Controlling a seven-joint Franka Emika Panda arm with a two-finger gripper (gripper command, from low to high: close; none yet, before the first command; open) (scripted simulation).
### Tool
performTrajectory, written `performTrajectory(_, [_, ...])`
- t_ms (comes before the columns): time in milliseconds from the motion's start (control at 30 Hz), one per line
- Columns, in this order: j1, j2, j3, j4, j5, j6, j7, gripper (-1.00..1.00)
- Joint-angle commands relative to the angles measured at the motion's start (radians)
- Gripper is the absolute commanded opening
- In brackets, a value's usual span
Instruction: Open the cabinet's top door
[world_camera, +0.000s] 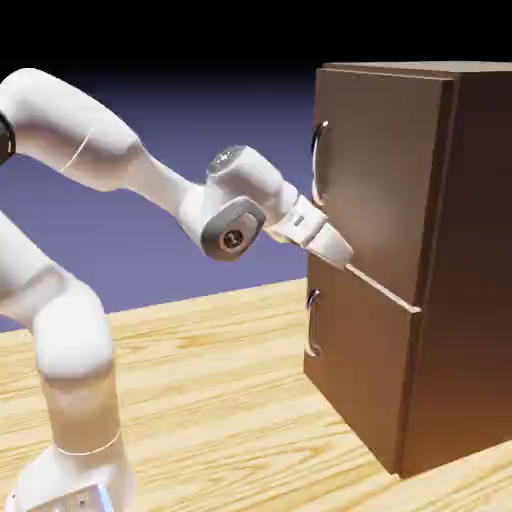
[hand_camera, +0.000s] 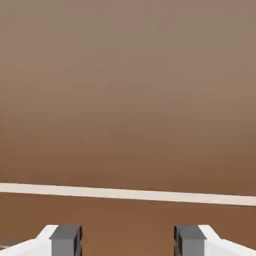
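Reaching: the arm stretches from the lower left toward the cabinet, the hand angled slightly downward.
Gripper: its tips sit at the front of the cabinet, close to the seam where the top door meets the lower panel; whether they touch the wood cannot be told from the exterior view.
Opening: in the hand view the gripper shows two grey fingertips standing well apart, with only brown wood visible between them.
Hold: nothing sits between the jaws; they grasp neither handle.
Top door: the tall upper panel of the cabinet, its lower edge flush with the lower panel, with only a thin pale seam between them.
Long handle: curved, silvery, upright along the top door's left edge, above the gripper and apart from it.
Small handle: on the lower panel, below the gripper and apart from it.
Hand view: filled with brown wood crossed by one pale, nearly level stripe just above the fingertips.
Table: light wood, with the cabinet standing on its right side.
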Motion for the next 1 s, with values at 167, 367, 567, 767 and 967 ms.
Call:
performTrajectory(167, [-0.097,-0.097,0.122,0.023,0.261,-0.026,0.225,0.0])
performTrajectory(367, [-0.193,-0.194,0.244,0.046,0.522,-0.052,0.45,0.0])
performTrajectory(567, [-0.29,-0.291,0.365,0.07,0.783,-0.078,0.675,0.0])
performTrajectory(767, [-0.386,-0.388,0.487,0.093,1.044,-0.104,0.9,0.0])
performTrajectory(967, [-0.483,-0.485,0.609,0.116,1.305,-0.13,1.125,0.0])
